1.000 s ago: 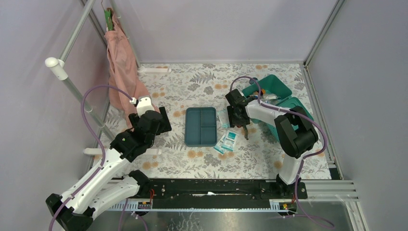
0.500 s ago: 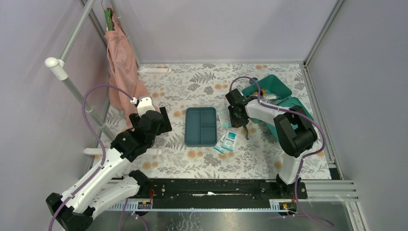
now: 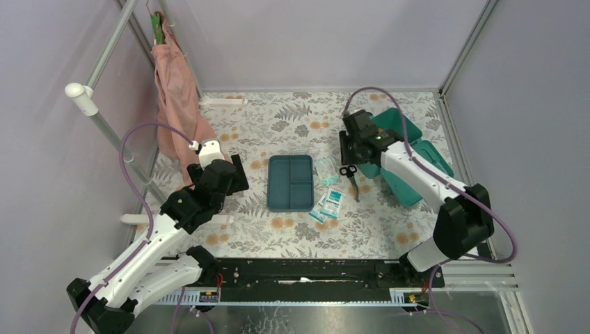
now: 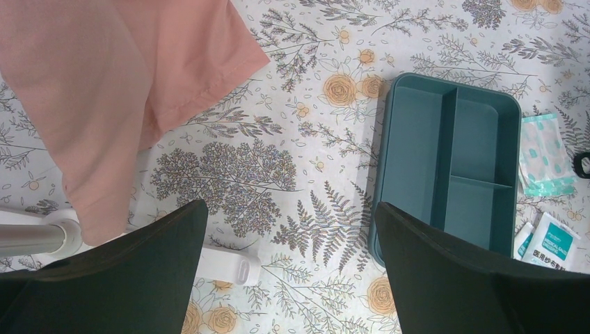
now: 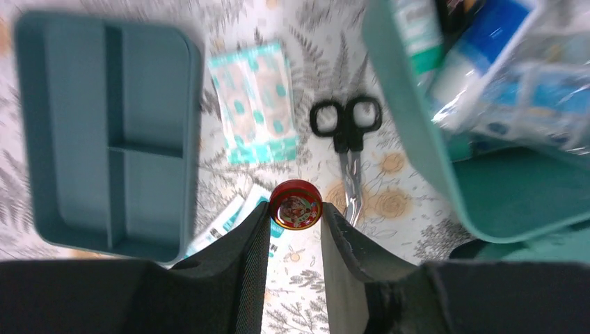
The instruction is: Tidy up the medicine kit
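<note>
Near left, the left gripper (image 4: 289,209) hangs over the table (image 4: 278,139), its fingers spread wide and empty. The tray (image 3: 282,184) lies mid-table. Right of it, the right gripper (image 5: 296,209) pinches a small red tin (image 5: 296,204) above the scissors (image 5: 346,142). Far right, the medicine kit (image 3: 403,125) lies open and askew, its two halves running far-left to near-right.

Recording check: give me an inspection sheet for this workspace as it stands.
Surface: floral table cover, lying flat.
Job's things: medicine kit open, supplies inside; red tin lifted off the table.
Clutter: empty divided tray; scissors, plaster strip and sachets loose beside it.
Grippers: right gripper shut on red tin; left gripper open, empty.
Cables: purple cables loop above the arms.
Surroundings: pink cloth hanging far left.
</note>
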Robot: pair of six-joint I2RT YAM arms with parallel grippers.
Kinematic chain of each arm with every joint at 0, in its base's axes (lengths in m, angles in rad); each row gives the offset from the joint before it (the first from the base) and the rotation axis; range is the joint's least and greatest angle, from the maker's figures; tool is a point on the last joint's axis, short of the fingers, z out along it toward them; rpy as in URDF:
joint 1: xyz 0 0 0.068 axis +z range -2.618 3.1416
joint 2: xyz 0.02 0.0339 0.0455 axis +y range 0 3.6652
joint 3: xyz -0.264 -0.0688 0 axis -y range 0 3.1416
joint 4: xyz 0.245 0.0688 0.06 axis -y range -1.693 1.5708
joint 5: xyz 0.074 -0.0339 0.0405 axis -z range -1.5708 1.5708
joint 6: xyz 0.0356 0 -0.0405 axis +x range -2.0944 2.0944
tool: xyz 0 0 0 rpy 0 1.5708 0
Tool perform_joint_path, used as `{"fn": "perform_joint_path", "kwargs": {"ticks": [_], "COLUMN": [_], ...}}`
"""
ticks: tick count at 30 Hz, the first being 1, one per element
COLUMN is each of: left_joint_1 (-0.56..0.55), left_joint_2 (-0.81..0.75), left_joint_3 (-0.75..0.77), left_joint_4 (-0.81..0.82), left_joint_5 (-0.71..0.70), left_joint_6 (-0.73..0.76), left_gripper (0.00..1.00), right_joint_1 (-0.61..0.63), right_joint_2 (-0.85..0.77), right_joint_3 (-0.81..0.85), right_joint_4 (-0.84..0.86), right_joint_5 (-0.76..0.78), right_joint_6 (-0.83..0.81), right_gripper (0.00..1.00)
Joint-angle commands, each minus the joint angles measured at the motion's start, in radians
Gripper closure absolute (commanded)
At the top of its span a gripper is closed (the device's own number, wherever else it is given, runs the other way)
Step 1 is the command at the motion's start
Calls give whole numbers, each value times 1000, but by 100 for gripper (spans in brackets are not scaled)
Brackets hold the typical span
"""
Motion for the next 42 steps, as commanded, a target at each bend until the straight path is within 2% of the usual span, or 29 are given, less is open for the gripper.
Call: {"fn": "perform_joint_path", "kwargs": {"ticks": [1, 7, 12, 14, 16, 19, 27, 33, 42], "left_joint_1": [-8, -8, -9, -12, -12, -14, -15, -15, -15], "left_joint_2": [3, 6, 13, 13, 14, 15, 19, 23, 28], "left_joint_3": [-7, -9, -9, -11, -10, -10, -11, -11, -12], "left_joint_4": [0, 3, 5, 5, 5, 4, 7, 8, 14], "left_joint_5": [-18, -9, -2, -2, -3, -2, -1, 6, 14], "left_joint_6": [-2, 1, 3, 4, 4, 5, 4, 5, 10], "left_gripper": [1, 1, 1, 1, 1, 1, 1, 1, 1], "right_joint_1": [-59, -204, -307, -318, -319, -319, -317, -268, 12], "right_joint_2": [-65, -42, 65, 97, 113, 99, -39, -132, -62], "right_joint_3": [95, 136, 215, 239, 253, 246, 162, 159, 215], "right_joint_4": [-44, 10, -3, -11, -20, -23, -39, -94, -145], "right_joint_5": [62, 87, 50, 46, 53, 57, 23, -39, -27], "right_joint_6": [-16, -6, -4, -10, -13, -13, -51, -39, 7], "right_gripper": [66, 66, 64, 60, 49, 39, 38, 38, 39]}}
